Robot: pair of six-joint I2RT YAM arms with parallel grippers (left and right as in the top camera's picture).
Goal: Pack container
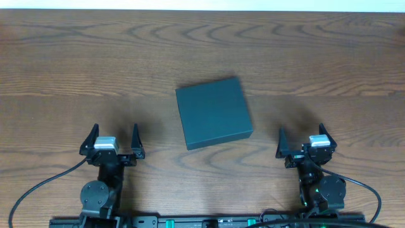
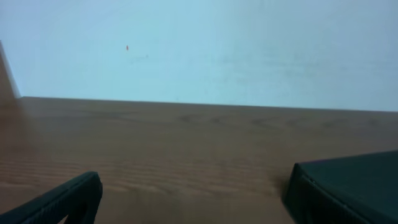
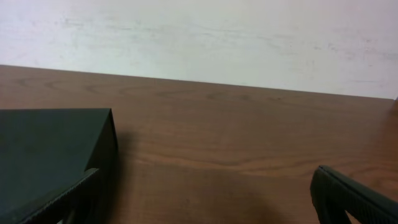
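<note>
Near edge of the bench point(image 1: 76, 57): two arm bases, with black cables point(image 1: 38, 187) looping out to either side. The left hand point(image 1: 114, 130) sits low at the near left, its fingers point(image 1: 135, 134) spread wide with nothing between them. The right hand point(image 1: 302, 130) mirrors it at the near right, also spread wide and holding nothing. Both hands point toward the far edge. A little beyond them, roughly midway between the two, the box point(image 1: 214, 113) rests flat on the wood and is clear of both hands. It is dark teal and roughly square, with the lid down and a plain top face. It is turned slightly, so its sides run out of line with the bench edge. The left wrist view shows one dark finger at lower left and a corner of the box at lower right, with bare wood between them. The right wrist view shows a finger in each lower corner and the box filling the left side, past the finger there. Beyond the box the brown wood grain runs on to the far edge. A pale wall point(image 2: 249, 50) rises behind that edge, bearing faint scuffs and one small red speck.
</note>
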